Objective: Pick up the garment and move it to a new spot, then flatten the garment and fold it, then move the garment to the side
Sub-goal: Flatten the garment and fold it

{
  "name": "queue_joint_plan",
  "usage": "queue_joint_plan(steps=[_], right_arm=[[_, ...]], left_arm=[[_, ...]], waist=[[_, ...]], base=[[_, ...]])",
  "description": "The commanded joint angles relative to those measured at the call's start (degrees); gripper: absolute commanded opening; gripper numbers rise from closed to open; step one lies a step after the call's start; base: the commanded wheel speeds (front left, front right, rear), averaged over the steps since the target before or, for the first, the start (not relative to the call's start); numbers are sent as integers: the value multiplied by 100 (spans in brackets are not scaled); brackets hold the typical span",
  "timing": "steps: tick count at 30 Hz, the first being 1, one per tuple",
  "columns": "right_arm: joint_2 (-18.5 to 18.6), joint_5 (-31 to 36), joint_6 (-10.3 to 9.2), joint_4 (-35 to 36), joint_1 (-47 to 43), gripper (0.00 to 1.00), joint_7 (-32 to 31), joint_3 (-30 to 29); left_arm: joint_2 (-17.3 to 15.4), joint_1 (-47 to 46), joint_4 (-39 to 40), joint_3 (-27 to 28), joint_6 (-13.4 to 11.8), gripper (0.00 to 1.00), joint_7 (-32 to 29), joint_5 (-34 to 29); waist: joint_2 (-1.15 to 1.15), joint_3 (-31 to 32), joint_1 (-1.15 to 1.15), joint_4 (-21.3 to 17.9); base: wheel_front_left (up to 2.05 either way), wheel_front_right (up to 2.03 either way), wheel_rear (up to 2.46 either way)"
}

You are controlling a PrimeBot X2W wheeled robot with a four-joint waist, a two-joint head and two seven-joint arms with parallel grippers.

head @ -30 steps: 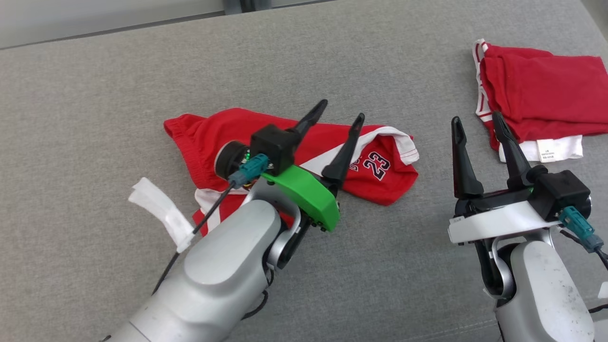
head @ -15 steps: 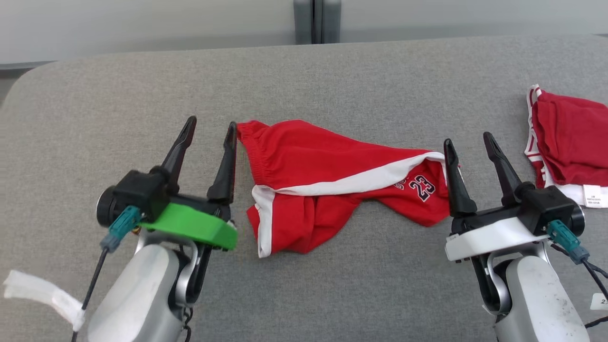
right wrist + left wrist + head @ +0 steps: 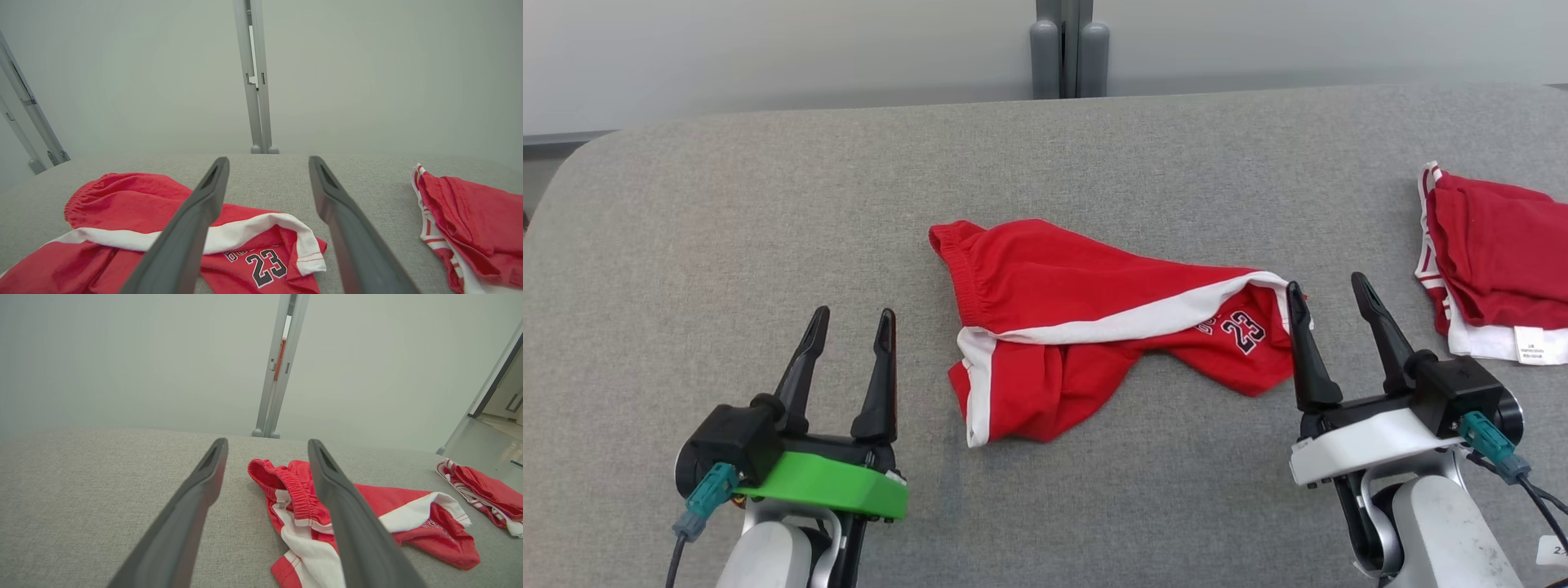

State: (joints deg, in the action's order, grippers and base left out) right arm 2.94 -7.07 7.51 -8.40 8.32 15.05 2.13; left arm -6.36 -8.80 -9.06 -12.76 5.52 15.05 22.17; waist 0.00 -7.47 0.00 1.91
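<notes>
Red polyester, bunched rather than spread: the red basketball shorts (image 3: pixel 1054 278) with white side stripes and a dark number 23 lay crumpled in the middle of the frame on the grey woven fabric surface (image 3: pixel 768 212). The waistband pointed toward the upper left, the numbered leg trailed to the right, and one leg was doubled under at the lower left of the heap.

The left gripper (image 3: pixel 854 312), on its green mount, sat at the lower left of the head view. Its jaws were apart and empty, clear of the cloth's left edge. The right gripper (image 3: pixel 1325 282), on its white mount, sat at the lower right, jaws likewise apart and holding nothing. In the head view its inner finger overlapped the white hem beside the number. It probably stood just short of the cloth rather than on it, though the angle left that unsure.

A folded red and white garment (image 3: pixel 1494 237) rested at the right edge of the frame, apart from the shorts. A grey upright post (image 3: pixel 1045 49) stood behind the surface at top centre.

Judging from this, the task was in its early part. The shorts lay free on an open stretch of the surface, which I read as the placing step finished. Flattening was not yet done, since the legs were twisted and overlapped. Folding and the final move to the side were left as well.
</notes>
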Motion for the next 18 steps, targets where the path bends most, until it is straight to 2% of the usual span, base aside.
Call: queue_joint_plan(steps=[1,11,13,18], right_arm=[[7,-36,-4,-14,-55,100,16,11],[1,-31,-4,-43,50,100,16,36],[1,-30,-4,-42,83,100,16,45],[0,-42,-4,-30,165,100,16,78]], left_arm=[[48,72,-15,75,58,100,14,-82],[236,-73,-236,208,192,100,14,-297],[204,-141,-388,-3,200,100,9,-243],[-136,-515,-833,-662,198,100,7,-2]], waist=[[0,-9,0,-13],[0,-77,0,-52],[0,-124,0,-63],[0,-299,0,-104]], base=[[0,0,0],[0,0,0],[0,0,0],[0,0,0]])
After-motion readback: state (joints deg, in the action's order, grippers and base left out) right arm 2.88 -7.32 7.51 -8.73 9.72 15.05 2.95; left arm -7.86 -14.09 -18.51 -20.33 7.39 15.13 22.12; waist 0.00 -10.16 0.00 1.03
